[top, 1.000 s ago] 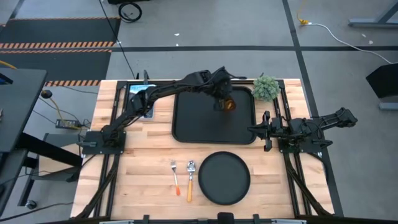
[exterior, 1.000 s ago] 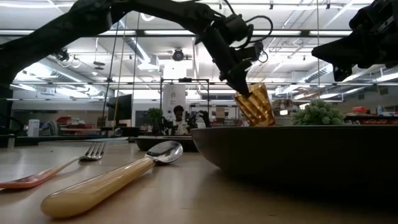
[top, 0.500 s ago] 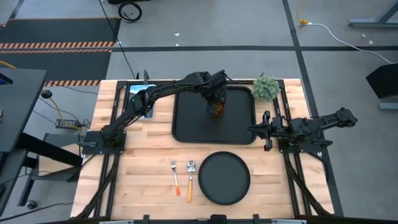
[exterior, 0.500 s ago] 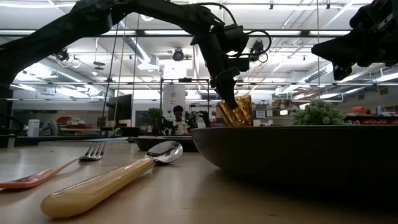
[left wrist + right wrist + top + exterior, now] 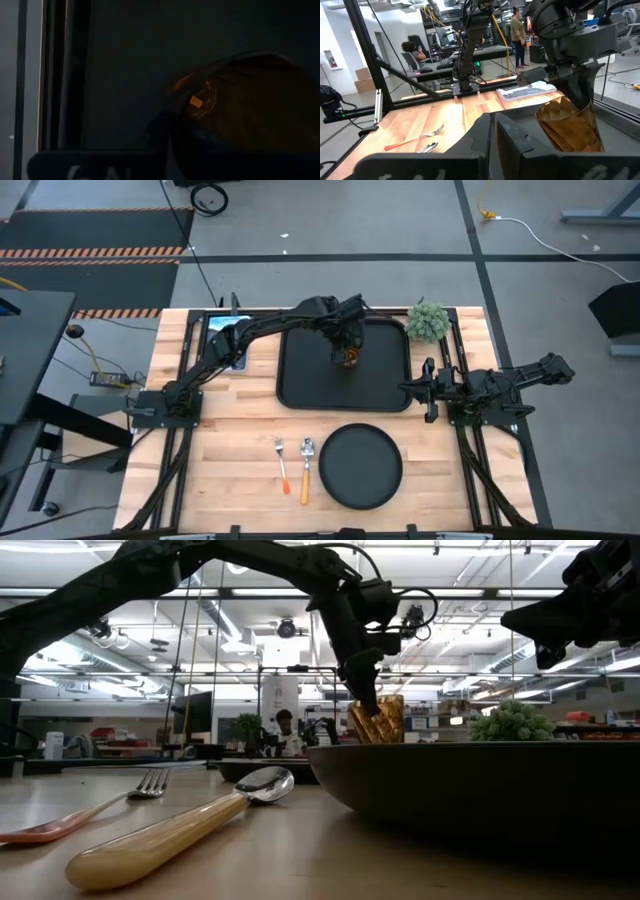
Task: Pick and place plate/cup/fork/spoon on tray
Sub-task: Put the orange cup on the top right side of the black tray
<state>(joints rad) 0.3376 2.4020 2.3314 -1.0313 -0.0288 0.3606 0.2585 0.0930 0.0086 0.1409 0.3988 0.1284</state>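
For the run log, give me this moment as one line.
left pincer: shut on amber translucent cup, over black rectangular tray | right pincer: waiting beside tray | round black plate: on table

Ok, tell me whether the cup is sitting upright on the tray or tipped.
Roughly upright, slightly tilted. The cup hangs in the left gripper over the tray, its base low. Whether it touches the tray, cannot tell: the plate hides its base.

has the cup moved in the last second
Yes. In the high view the cup, held by the left gripper, has shifted left across the tray, away from the green plant ball; the low view shows it lower too.
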